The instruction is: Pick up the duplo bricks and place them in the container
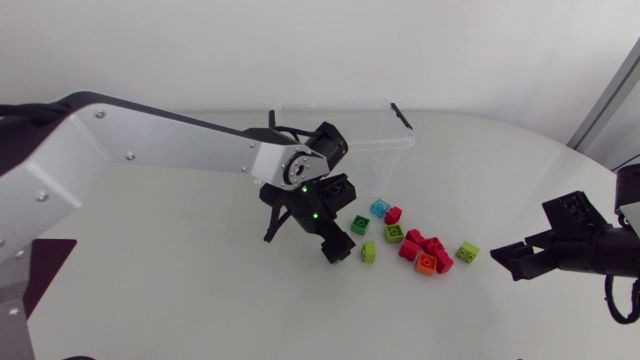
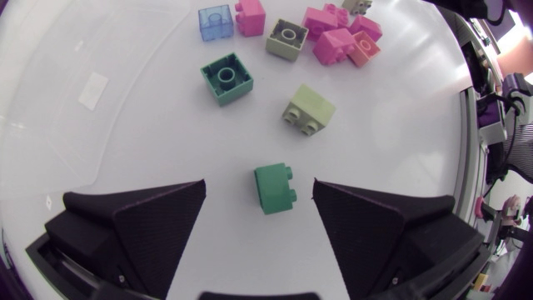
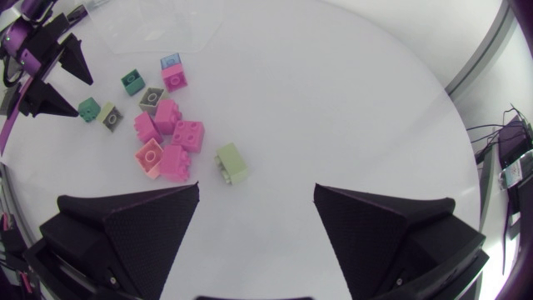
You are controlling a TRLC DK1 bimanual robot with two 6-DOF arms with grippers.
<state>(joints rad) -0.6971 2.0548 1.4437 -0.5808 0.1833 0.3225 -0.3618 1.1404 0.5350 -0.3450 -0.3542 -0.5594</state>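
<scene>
Left gripper [image 2: 260, 185] is down at the table, just out from the clear container [image 1: 350, 128]. Jaws are wide open and hold nothing. A green duplo brick [image 2: 275, 190] lies on its side between the fingers, with a gap showing on both sides, so no contact.

Ahead of that gripper are a pale green brick [image 2: 308, 109] tipped on its side, then a dark green brick [image 2: 226, 79] upside down. Further out are the blue brick [image 2: 215, 21], an olive brick [image 2: 287, 37], the pink-red cluster [image 2: 335, 37] and an orange brick [image 2: 365, 48] against the cluster. All bricks are on the table [image 1: 200, 290], none in the container as far as I can see.

Right gripper [image 3: 256, 189] sits out near the right side of the table, well apart from the pile. Its jaws are fully open with nothing between them. A lime brick [image 3: 231, 162] lies just ahead of it, on the near edge of the pile.
</scene>
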